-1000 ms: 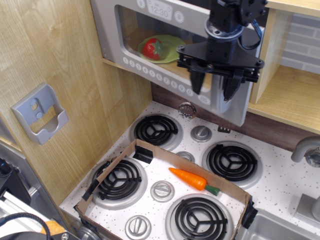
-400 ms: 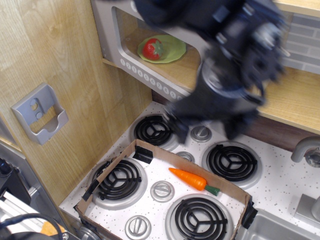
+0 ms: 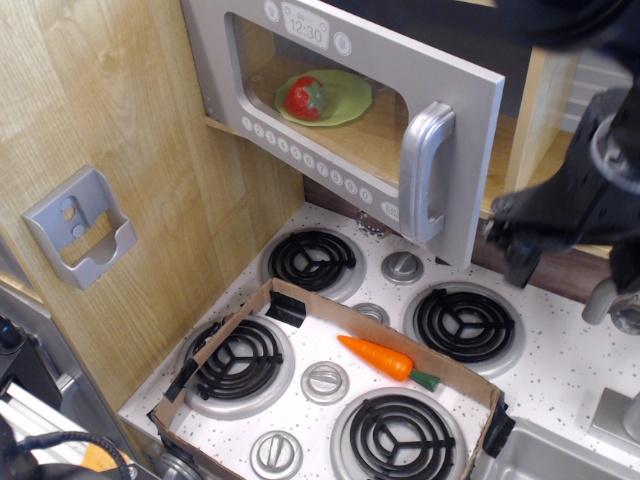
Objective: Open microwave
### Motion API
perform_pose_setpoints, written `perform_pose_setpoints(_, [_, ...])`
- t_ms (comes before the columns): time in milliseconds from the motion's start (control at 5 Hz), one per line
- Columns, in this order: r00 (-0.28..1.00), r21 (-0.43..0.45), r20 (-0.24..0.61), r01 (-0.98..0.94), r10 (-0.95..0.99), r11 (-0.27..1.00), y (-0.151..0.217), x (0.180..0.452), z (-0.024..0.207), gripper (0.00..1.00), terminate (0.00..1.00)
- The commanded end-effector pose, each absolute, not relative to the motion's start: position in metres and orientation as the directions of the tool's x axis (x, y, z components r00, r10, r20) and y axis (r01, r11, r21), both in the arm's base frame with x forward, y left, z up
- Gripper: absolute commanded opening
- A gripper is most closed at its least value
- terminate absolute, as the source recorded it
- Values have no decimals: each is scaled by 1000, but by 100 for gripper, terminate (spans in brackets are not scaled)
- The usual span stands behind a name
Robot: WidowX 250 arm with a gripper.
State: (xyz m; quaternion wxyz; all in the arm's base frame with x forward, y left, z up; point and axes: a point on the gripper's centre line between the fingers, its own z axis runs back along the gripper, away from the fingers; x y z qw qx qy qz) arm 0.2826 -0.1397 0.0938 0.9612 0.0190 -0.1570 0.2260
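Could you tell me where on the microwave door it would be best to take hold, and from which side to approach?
Grip the vertical handle on the free edge of the microwave door. It is a raised bar that stands off the panel, so it probably suits fingers closing across its width. Come from the front right, where the pincer is now.

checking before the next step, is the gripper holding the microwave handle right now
No, the gripper is off to the right of the microwave, apart from its grey handle, which stands free on the door.
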Motion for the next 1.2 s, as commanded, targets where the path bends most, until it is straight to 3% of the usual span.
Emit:
perform_pose_setpoints(0, [933, -105, 350, -52, 86, 993, -161, 338, 113, 100, 0])
perform_pose_setpoints(200, [900, -23, 423, 128, -107, 991, -149, 353, 113, 100, 0])
perform_pose_setpoints(400, [891, 18, 430, 153, -146, 988, -131, 357, 113, 100, 0])
perform_pose_setpoints(800, [946, 77, 322, -53, 25, 996, -75, 335, 104, 100, 0])
perform_pose_setpoints(1000, [952, 107, 286, -142, 106, 984, -57, 308, 105, 100, 0])
